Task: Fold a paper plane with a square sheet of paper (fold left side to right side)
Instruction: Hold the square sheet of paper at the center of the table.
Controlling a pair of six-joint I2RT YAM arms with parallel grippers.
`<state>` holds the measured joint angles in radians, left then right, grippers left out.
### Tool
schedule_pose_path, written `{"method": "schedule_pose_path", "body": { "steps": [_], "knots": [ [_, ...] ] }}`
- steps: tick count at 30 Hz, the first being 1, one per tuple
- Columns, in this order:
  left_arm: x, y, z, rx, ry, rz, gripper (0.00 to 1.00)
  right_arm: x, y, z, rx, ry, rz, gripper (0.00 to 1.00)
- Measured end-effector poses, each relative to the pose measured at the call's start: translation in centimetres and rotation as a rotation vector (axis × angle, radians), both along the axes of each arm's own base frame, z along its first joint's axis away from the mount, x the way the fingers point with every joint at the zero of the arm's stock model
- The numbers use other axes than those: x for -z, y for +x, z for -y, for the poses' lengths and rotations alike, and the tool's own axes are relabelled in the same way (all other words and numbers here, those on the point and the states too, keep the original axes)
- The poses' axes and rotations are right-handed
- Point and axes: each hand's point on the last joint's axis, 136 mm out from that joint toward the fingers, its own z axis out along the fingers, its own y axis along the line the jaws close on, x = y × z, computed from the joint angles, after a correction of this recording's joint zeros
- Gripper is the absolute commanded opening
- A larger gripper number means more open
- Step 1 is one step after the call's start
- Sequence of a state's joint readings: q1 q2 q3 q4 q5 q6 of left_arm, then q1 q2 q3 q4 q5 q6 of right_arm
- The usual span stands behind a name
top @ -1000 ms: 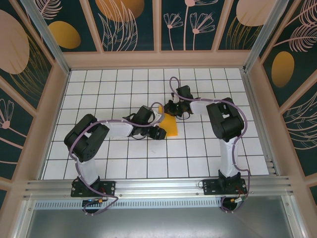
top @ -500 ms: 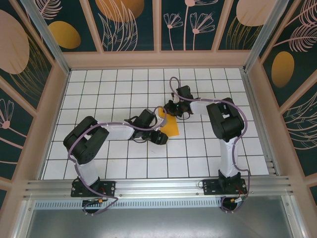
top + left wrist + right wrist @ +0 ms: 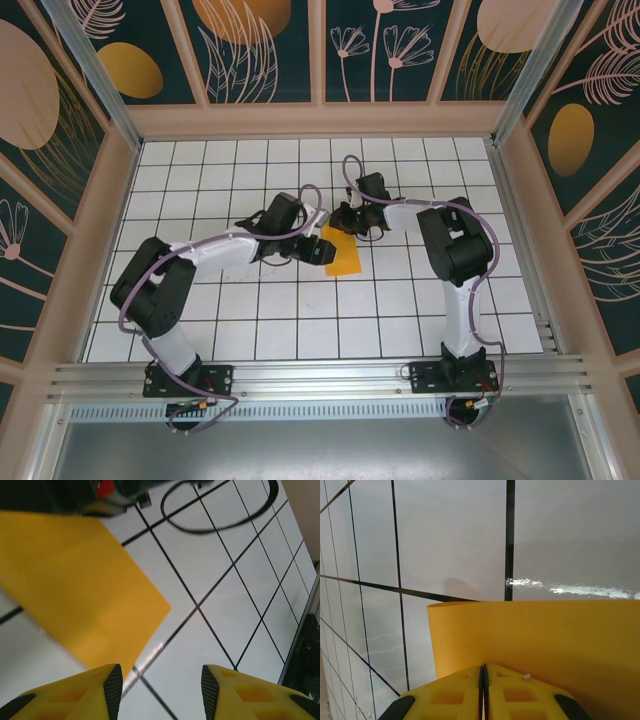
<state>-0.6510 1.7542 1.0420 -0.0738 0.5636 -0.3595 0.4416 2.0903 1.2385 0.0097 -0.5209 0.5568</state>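
I find the right gripper (image 3: 483, 677) pinched on the thin orange-yellow square paper sheet (image 3: 545, 640), apparently anchoring that edge. The left gripper (image 3: 161, 692) is spread and empty, paper just ahead-left, probably poised for folding.

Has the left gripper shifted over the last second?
Yes. The left gripper has moved away from the near rail toward the back wall, open, beside the square sheet of paper.
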Motion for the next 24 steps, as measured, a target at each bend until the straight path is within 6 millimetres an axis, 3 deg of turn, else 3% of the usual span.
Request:
{"method": "schedule_pose_path", "body": {
  "steps": [9, 20, 24],
  "knots": [
    [6.0, 0.9, 1.3, 0.018, 0.054, -0.108, 0.49, 0.0, 0.0, -0.1, -0.002, 0.0, 0.001, 0.14],
    [6.3, 1.2, 1.6, 0.012, 0.046, -0.11, 0.49, -0.5, -0.1, 0.0, -0.007, -0.01, 0.0, 0.19],
    [6.3, 1.2, 1.6, 0.009, 0.043, -0.108, 0.49, -1.9, 0.1, 1.3, 0.005, -0.031, 0.007, 0.34]
  ]
}}
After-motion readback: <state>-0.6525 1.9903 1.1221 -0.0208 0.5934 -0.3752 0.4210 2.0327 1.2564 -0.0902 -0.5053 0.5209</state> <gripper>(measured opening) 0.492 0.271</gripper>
